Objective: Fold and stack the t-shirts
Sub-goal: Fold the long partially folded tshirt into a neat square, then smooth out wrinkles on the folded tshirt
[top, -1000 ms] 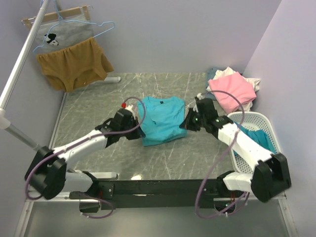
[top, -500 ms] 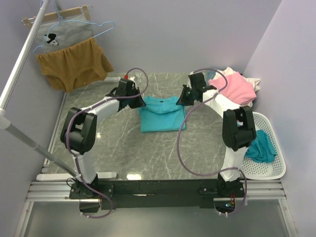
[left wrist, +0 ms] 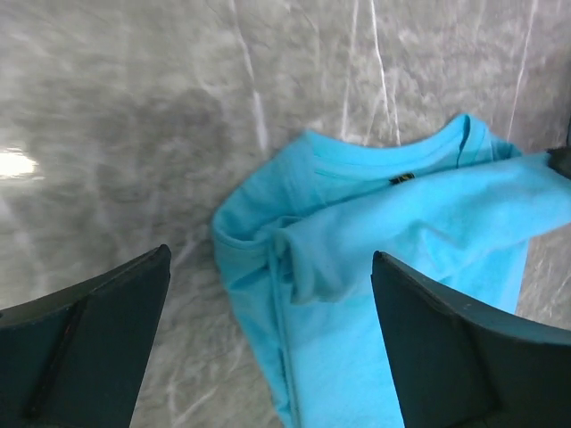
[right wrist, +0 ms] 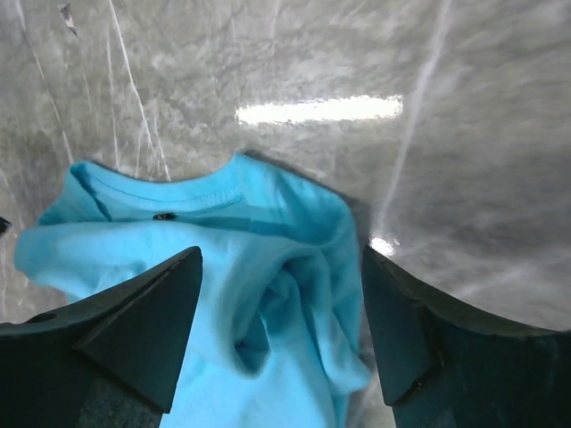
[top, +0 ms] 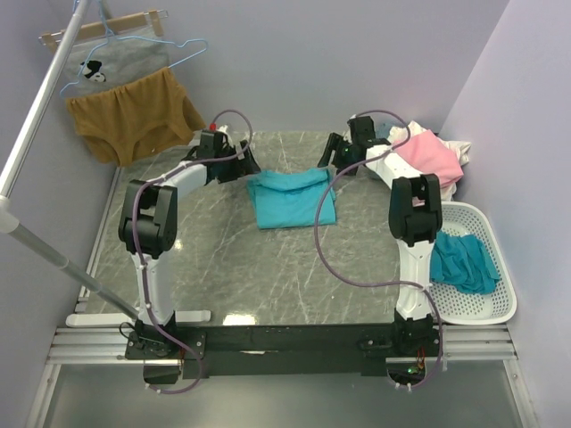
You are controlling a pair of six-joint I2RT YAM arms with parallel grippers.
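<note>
A turquoise t-shirt (top: 292, 198) lies folded in half on the marble table, with its collar toward the back. My left gripper (top: 243, 165) hovers open over its far left corner. My right gripper (top: 335, 167) hovers open over its far right corner. In the left wrist view the shirt (left wrist: 401, 232) lies under the open left gripper (left wrist: 272, 348), with nothing between the fingers. The right wrist view has a bunched fold of the shirt (right wrist: 268, 267) below the open right gripper (right wrist: 281, 330). A pink t-shirt (top: 428, 159) tops a pile at the back right. Another teal t-shirt (top: 464, 261) lies in the basket.
The white basket (top: 500, 308) stands at the right edge. At the back left a mustard-brown garment (top: 134, 116) and a grey cartoon-print garment (top: 111, 67) hang on hangers. A metal pole (top: 36, 116) slants along the left side.
Both arms swept from the near side to the far side with the shirt's lower edge, folding it over. Both grippers then opened and let the cloth go.
</note>
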